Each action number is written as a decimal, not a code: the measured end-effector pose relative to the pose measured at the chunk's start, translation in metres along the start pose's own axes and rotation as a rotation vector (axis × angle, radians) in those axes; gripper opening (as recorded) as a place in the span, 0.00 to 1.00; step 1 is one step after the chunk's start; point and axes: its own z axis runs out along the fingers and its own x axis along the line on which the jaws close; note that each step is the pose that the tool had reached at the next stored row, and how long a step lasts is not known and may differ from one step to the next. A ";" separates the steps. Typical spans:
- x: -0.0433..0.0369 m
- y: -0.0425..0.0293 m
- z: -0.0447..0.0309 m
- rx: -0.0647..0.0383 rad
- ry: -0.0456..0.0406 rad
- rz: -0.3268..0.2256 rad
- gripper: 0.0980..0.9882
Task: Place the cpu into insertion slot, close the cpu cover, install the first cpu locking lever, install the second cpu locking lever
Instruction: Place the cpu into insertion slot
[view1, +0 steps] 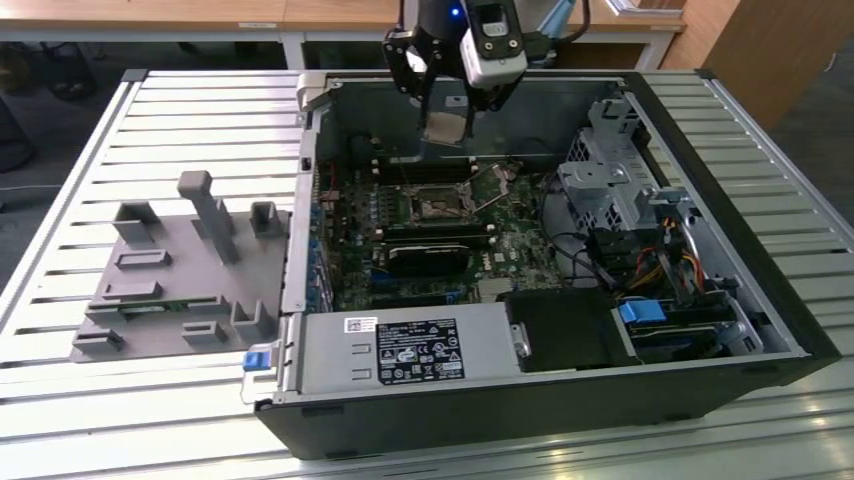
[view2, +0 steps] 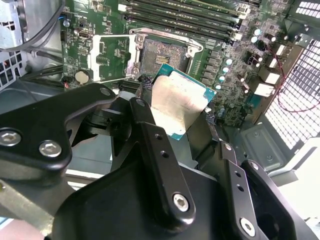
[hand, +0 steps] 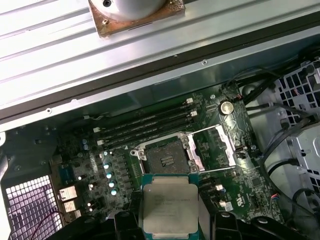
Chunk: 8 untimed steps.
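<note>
CPU (view2: 180, 102) sits clamped by two opposite edges between the black fingers (view2: 150, 145) of the gripper (view2: 177, 117), its silver-grey lid facing out and its teal-green border showing along the free edges. In the first wrist view the same chip (hand: 169, 207) is seen lid-on, with a finger tight against each side. It hangs in the air, not seated, clear of the motherboard (hand: 250, 195) beneath it.

Just past the chip lies the insertion slot (hand: 166, 156), its dark square centre bare and uncovered. The CPU cover (hand: 226, 145) is swung fully open on its hinge and lies flat right beside the slot, green board showing through its window; the second wrist view shows that slot (view2: 162, 55) and that open frame (view2: 92, 59) side by side too.

Beyond the slot run the long black memory slots (hand: 145, 125), parallel to one another.

In the exterior view the gripper (view1: 447, 105) holds the chip (view1: 445, 125) high over the far end of the open computer case (view1: 534, 420), well above the socket (view1: 438, 208). A labelled power supply (view1: 400, 350) fills the case's near corner. The case rests on a slatted metal table (view1: 80, 150), with a grey parts fixture (view1: 174, 270) at the exterior view's left.
</note>
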 end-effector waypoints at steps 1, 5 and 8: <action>-0.0001 -0.0004 0.0044 0.000 0.0000 0.000 0.48; -0.0001 -0.0005 0.0051 0.000 0.0000 0.000 0.48; -0.0001 -0.0006 0.0072 0.000 0.0000 0.000 0.48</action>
